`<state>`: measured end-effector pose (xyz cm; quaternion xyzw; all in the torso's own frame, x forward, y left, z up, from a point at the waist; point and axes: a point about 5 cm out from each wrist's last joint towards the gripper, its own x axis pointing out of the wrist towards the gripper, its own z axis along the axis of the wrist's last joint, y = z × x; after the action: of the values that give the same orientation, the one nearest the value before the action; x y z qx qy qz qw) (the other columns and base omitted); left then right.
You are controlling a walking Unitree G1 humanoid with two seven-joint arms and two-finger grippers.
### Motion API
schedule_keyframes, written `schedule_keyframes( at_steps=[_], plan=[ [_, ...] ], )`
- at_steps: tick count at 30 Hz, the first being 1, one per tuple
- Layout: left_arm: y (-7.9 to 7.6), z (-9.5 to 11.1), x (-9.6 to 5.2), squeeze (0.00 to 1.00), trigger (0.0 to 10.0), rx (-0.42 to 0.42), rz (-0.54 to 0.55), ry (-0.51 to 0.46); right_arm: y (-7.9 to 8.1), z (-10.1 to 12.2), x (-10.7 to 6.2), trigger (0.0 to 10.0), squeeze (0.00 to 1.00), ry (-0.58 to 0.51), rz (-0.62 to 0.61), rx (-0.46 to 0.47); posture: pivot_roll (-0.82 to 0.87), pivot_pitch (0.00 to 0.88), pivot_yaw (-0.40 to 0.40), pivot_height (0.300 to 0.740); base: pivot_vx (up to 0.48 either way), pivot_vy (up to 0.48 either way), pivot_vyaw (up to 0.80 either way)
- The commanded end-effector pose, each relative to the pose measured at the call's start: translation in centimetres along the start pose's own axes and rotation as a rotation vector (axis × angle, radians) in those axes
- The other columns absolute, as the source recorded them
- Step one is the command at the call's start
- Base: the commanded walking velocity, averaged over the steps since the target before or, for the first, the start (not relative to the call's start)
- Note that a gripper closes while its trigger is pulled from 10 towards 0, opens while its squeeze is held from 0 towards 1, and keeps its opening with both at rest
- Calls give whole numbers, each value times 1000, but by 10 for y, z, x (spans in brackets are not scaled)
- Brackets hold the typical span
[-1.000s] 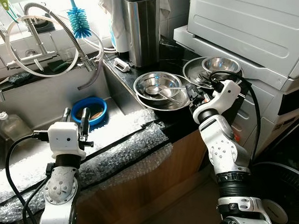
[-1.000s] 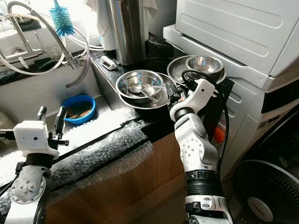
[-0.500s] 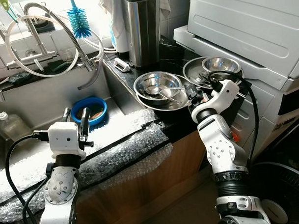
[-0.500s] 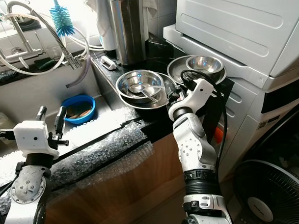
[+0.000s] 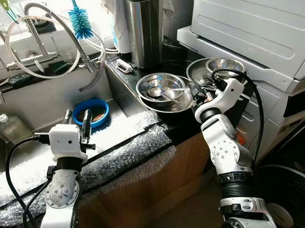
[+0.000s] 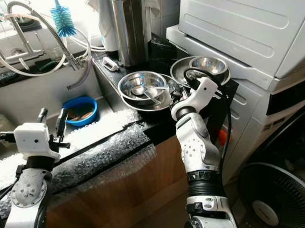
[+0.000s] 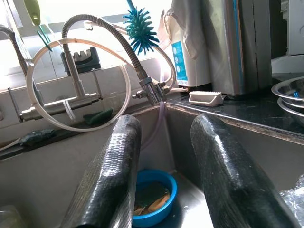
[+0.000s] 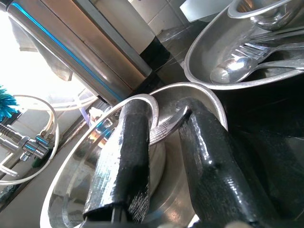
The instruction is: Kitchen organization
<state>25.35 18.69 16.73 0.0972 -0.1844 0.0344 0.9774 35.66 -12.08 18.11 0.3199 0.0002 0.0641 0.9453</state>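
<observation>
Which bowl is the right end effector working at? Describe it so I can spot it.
On the black counter right of the sink, before the tall steel canister, sit nested steel bowls. The right end effector straddles their near rim. Unlike the dish with cutlery behind, they hold a ladle.

No readable text anywhere; blue label [image 7: 179,56] on the white jug too blurred.

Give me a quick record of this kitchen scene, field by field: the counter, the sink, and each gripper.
counter: stacked steel bowls with a ladle inside; a steel plate behind holding a small bowl and cutlery
sink: blue bowl on the bottom; bubble wrap along the front edge
right gripper: open, fingers astride the rim of the stacked steel bowls
left gripper: open, raised over the sink, holding nothing
backdrop: steel canister, blue bottle brush
</observation>
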Motion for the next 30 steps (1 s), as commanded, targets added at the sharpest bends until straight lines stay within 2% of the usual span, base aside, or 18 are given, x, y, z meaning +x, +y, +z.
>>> schedule_keyframes(
  at_steps=[1, 22, 30],
  plan=[
    [0, 2, -1, 0, 10000, 1, -2, -4, 5, -2, 2, 0, 0, 5, 9, -9, -106, 0, 50, 740, 0, 0, 0],
    [1, 2, 0, 0, 10000, 4, 0, -5, 7, -4, 3, 0, 0, 2, 20, 0, -104, 0, 51, 740, 0, 0, 0],
    [1, 3, 0, 0, 10000, 11, -6, -9, 20, 9, 1, 0, 0, -101, 102, 33, -105, 0, 52, 740, 0, 0, 0]
  ],
)
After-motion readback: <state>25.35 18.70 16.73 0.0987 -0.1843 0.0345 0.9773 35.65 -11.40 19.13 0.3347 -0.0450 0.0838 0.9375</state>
